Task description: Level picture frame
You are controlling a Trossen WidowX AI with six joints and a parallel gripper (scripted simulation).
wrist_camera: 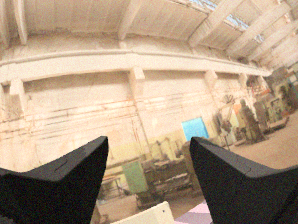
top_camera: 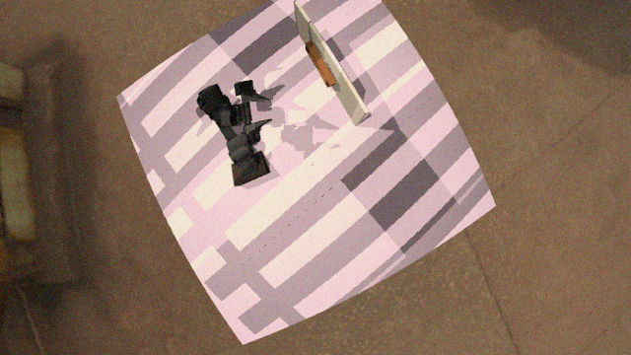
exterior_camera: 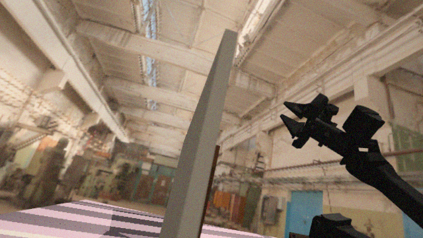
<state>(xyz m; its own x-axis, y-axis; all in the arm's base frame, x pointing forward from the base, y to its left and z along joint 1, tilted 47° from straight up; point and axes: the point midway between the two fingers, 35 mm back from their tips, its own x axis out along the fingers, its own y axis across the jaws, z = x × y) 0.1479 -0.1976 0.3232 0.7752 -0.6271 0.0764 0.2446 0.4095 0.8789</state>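
Note:
The picture frame (top_camera: 320, 64) (exterior_camera: 210, 188) is orange-brown and hangs on the front of the upright wall panel (top_camera: 352, 106) (exterior_camera: 198, 132). The top and exterior views show it steeply from above or edge-on, so its tilt cannot be read. The screw and notched strip are hidden. My gripper (top_camera: 270, 109) (exterior_camera: 283, 110) (wrist_camera: 149, 143) is open, with nothing between its fingers. It is in front of the panel and apart from the frame, higher than the frame in the exterior view. The frame is not seen in the wrist view.
The panel stands on a pink, grey and cream striped table top (top_camera: 315, 247) (exterior_camera: 49, 219). A corner of a pale surface, probably the panel's top, shows at the bottom of the wrist view. The arm's base (top_camera: 250, 170) stands on the table, on the frame's side of the panel.

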